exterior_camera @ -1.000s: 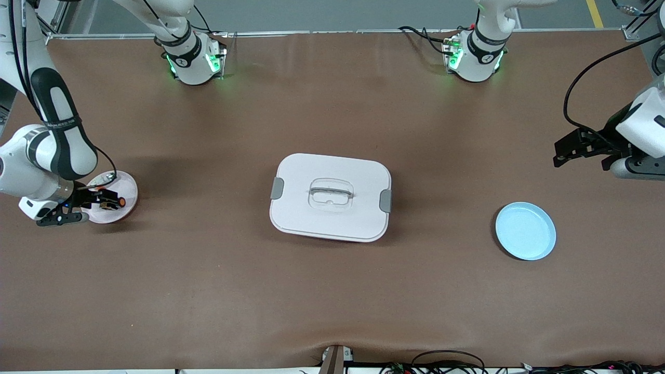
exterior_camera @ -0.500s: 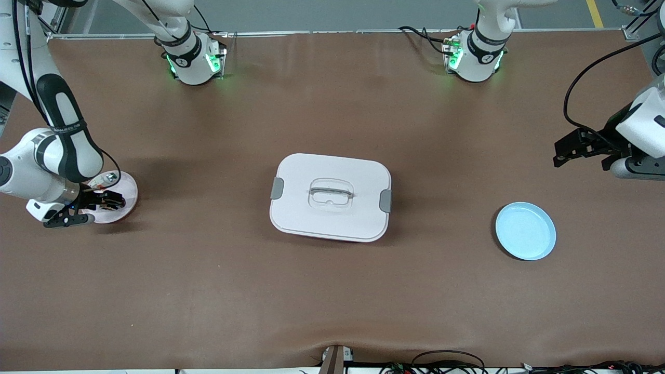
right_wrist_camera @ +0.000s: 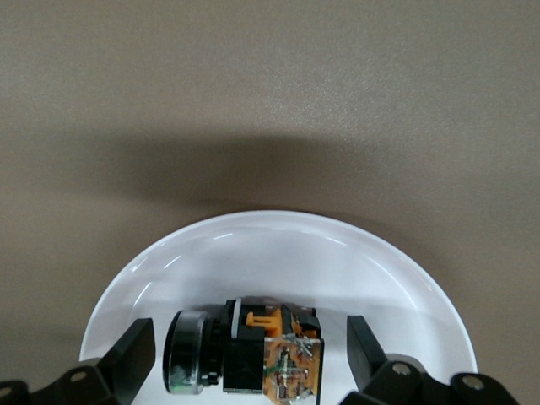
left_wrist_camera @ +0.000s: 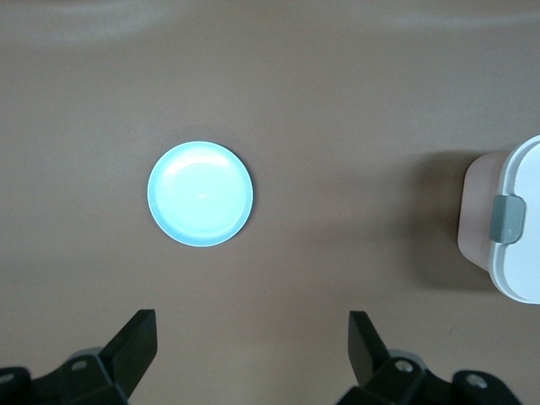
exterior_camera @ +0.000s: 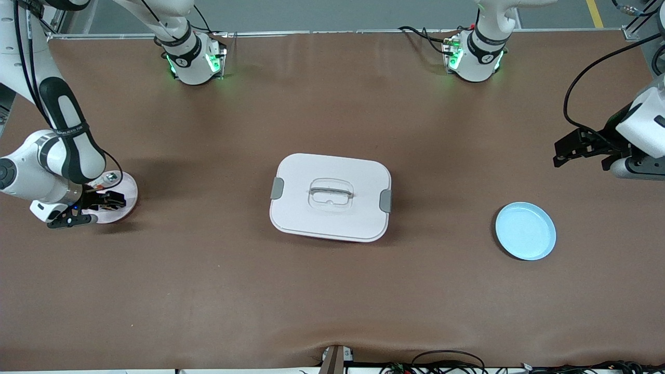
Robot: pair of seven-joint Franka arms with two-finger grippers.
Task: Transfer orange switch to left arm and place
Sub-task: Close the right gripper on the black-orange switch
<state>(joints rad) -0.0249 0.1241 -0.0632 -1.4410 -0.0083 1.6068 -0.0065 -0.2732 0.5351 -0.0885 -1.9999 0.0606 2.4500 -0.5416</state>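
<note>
The orange switch lies on its side on a small white plate at the right arm's end of the table; its body is black with an orange clip and a tan end. My right gripper is open and low over the plate, one finger on each side of the switch, not touching it. In the front view the right gripper hides the switch. My left gripper is open and empty, waiting over bare table at the left arm's end; it also shows in the left wrist view. The box sits mid-table.
A light blue plate lies empty toward the left arm's end, nearer the front camera than the box; it also shows in the left wrist view, with the box's latch end. A small silver-and-clear part lies on the white plate.
My right gripper has come down over the switch, so its orange cap no longer shows in the front view. The left arm has not moved.
</note>
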